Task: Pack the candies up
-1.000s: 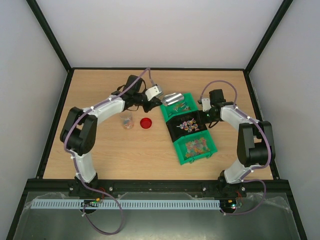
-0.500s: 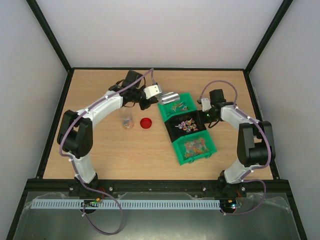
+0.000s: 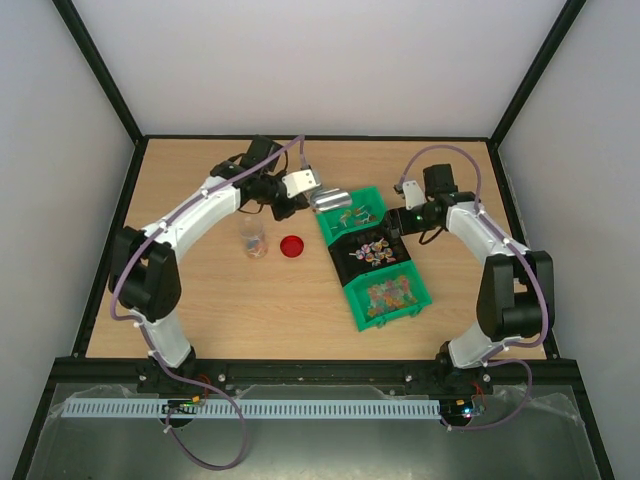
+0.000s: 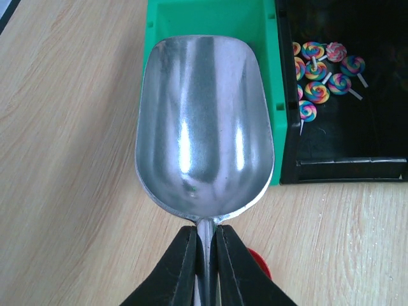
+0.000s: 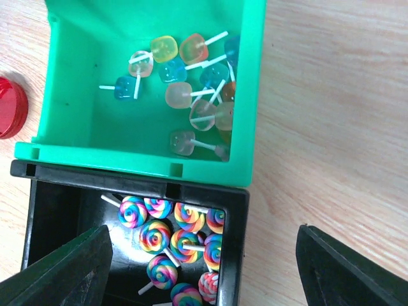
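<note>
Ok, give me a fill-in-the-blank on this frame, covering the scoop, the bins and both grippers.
1. The left gripper is shut on the silver scoop's ____.
2. The scoop's bowl is ____.
3. The swirl lollipops lie in the ____ bin.
4. The right gripper's jaws stand ____.
Missing: handle; empty; black; open.

Light wooden bench (image 3: 200,310) sitting inside a white enclosure

Plain white walls (image 3: 320,60) are closing in the back and both sides, black frame bars (image 3: 101,75) are running down the corners and edging the bench, a white slotted cable duct (image 3: 250,409) is lying along the near edge, and soft, even light is falling throughout.
</note>
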Action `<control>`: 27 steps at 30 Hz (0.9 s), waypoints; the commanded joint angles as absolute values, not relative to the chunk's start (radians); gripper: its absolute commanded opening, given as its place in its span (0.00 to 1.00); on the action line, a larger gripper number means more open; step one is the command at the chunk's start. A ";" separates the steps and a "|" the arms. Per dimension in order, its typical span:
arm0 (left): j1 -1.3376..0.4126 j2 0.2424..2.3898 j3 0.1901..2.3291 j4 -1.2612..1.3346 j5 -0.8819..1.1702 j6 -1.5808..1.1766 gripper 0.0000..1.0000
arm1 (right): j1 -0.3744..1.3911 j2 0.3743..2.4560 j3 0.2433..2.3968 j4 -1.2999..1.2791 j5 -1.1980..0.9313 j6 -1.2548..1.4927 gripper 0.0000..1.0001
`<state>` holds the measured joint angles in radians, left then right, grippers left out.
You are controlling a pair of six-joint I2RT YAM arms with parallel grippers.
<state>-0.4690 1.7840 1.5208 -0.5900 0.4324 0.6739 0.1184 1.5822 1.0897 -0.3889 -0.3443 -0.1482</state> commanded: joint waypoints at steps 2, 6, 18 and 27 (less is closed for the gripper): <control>-0.466 1.731 1.490 -0.621 0.444 0.653 0.02 | 0.114 1.597 1.163 -0.557 -0.368 -0.256 0.79; -0.469 1.771 1.530 -0.675 0.442 0.598 0.02 | 0.116 1.582 1.144 -0.562 -0.351 -0.242 0.79; -0.558 1.858 1.623 -0.883 0.341 0.551 0.02 | 0.143 1.556 1.035 -0.527 -0.264 -0.176 0.63; -0.625 2.007 1.834 -1.127 0.226 0.448 0.02 | 0.188 1.588 1.000 -0.408 -0.190 -0.128 0.46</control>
<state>-0.6022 1.9339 1.7428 -0.9356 0.2749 0.5056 0.1699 1.5837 1.0019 -0.4583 -0.2382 -0.1616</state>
